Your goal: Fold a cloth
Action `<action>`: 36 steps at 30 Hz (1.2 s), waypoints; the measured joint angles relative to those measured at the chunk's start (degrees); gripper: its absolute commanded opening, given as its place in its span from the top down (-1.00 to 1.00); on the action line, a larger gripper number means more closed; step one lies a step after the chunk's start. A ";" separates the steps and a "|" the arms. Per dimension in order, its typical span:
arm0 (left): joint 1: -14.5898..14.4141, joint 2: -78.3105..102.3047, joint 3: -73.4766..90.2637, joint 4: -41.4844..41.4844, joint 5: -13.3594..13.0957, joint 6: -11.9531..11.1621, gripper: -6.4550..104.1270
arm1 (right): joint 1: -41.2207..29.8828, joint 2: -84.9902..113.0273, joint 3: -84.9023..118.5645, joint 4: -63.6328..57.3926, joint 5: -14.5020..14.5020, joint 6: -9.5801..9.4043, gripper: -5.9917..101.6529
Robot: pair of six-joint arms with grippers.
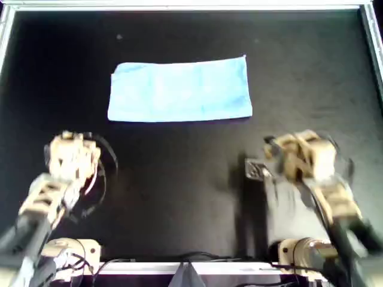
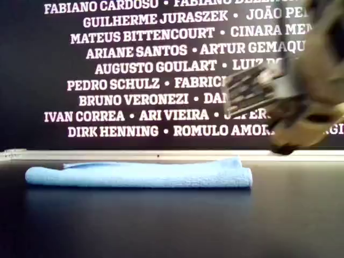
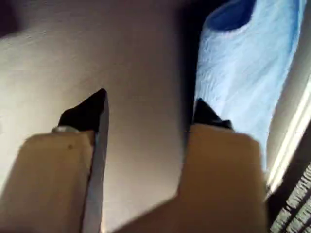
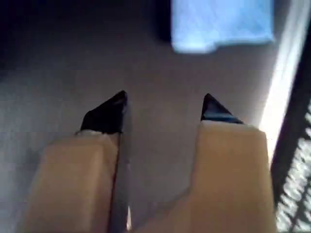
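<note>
Right up close in the exterior view I see a blurry tan gripper [image 2: 301, 102] on that view's right, hanging above the black table [image 2: 172, 226]. I cannot tell from that view which arm it belongs to.

From overhead, my left gripper [image 1: 73, 156] is on that view's left and my right gripper [image 1: 299, 156] is on that view's right. Both sit on the near side of the table, well apart from each other.

My left gripper's fingers [image 3: 90, 114] are spread wide with nothing between them. I see only bare table in the gap. My right gripper's fingers [image 4: 109, 114] are spread wide too, and they hold nothing.

My cloth [image 1: 179, 89] is light blue. It lies flat on the table, folded into a long strip, past both grippers toward the far edge in the overhead view. It sits a little to that view's left of the middle. Neither gripper touches it. In the exterior view the cloth looks like a low, thick strip with a rounded fold on that view's left end.

Behind the table stands a dark wall [image 2: 107, 70] with many white names on it.

I see no boxes, bowls or bins.
</note>
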 measured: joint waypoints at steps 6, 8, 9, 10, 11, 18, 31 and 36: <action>0.00 -11.34 -7.03 0.00 0.00 0.18 -0.50 | -0.18 -20.13 -14.06 0.00 -0.97 0.26 -0.23; 0.00 -14.59 -8.61 0.00 0.00 0.18 -0.50 | 0.53 -22.50 -16.44 0.00 -2.20 0.09 -0.23; 0.00 -16.17 -9.58 0.00 0.00 0.18 -0.50 | 0.62 -23.03 -17.58 0.00 -2.72 0.09 -0.22; 0.00 -17.67 -10.72 0.00 0.00 0.18 -0.50 | 0.70 -23.20 -18.54 0.00 -3.25 0.09 -0.23; 0.00 -19.07 -11.95 0.00 0.00 0.18 -0.51 | 0.70 -23.29 -19.69 0.00 -3.52 0.09 -0.23; 0.00 -28.39 -20.65 0.00 0.00 0.00 -0.52 | 0.53 -23.55 -23.73 0.00 -3.78 0.09 -0.23; 0.00 -39.81 -33.66 -0.35 0.00 0.00 -0.52 | 0.62 -34.54 -28.74 0.00 -3.78 0.09 -0.23; 0.00 -41.75 -36.04 -0.35 0.00 0.18 -0.52 | 0.62 -37.62 -34.89 0.00 -3.78 0.09 -0.23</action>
